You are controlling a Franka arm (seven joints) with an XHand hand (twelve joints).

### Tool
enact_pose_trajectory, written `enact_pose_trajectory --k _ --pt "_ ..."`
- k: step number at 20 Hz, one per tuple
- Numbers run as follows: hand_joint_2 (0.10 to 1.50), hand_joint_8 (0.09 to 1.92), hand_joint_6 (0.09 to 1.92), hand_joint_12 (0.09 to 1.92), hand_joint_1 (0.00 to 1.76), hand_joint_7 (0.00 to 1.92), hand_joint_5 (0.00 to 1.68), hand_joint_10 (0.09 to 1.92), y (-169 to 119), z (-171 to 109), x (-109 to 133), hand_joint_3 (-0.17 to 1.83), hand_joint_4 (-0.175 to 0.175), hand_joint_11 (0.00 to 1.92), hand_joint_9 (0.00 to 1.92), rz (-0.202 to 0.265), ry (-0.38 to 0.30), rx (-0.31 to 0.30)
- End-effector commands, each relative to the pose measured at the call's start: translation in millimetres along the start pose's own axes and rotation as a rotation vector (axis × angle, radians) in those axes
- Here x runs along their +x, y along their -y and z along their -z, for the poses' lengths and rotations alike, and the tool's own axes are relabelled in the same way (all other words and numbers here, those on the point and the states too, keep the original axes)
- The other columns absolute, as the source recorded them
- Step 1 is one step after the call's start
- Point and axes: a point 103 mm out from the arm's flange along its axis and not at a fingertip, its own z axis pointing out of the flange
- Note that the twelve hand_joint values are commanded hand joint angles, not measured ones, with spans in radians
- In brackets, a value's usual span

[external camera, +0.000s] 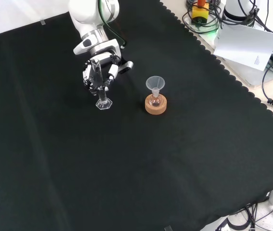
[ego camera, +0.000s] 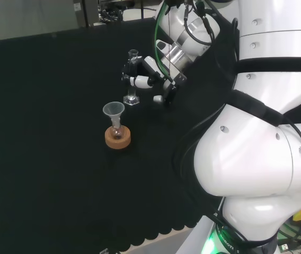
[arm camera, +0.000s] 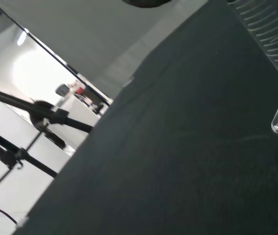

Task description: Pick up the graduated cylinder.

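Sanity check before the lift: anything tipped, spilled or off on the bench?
Nothing stands out. The clear glass graduated cylinder stands upright on its hexagonal foot, with the black and white hand curled round its tube. Beside it, the small flask with a clear funnel sits straight on its cork ring stand. No spill on the black cloth.

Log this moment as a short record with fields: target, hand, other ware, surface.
target: graduated cylinder, clear, upright, its hexagonal foot on the cloth
hand: hand at the cylinder's tube, fingers curled round it
lift state: the foot looks to rest on the cloth in the front view; not yet raised
other ware: small flask in a cork ring, with a clear funnel in its neck, apart from the cylinder
surface: black cloth over the bench
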Motion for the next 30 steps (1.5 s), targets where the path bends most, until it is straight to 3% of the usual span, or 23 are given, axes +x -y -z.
enact_pose_trajectory --k 1,17,23,30 --pt "1.13 0.38 1.04 0.83 1.11 1.19 0.97 0.09 -1 12 5 0.00 -0.071 1.20 1.38 -0.016 0.138 0.081" --pt "1.12 0.32 1.01 0.78 1.12 1.25 0.99 0.09 8 47 48 0.00 -0.084 1.27 1.42 -0.013 0.260 0.159" --pt "1.12 0.32 1.01 0.78 1.12 1.26 0.99 0.09 37 59 77 0.00 -0.084 1.27 1.43 -0.029 0.331 0.198" --pt "1.12 0.31 0.99 0.77 1.12 1.27 1.00 0.09 90 75 99 -0.01 -0.085 1.28 1.43 -0.065 0.406 0.225"
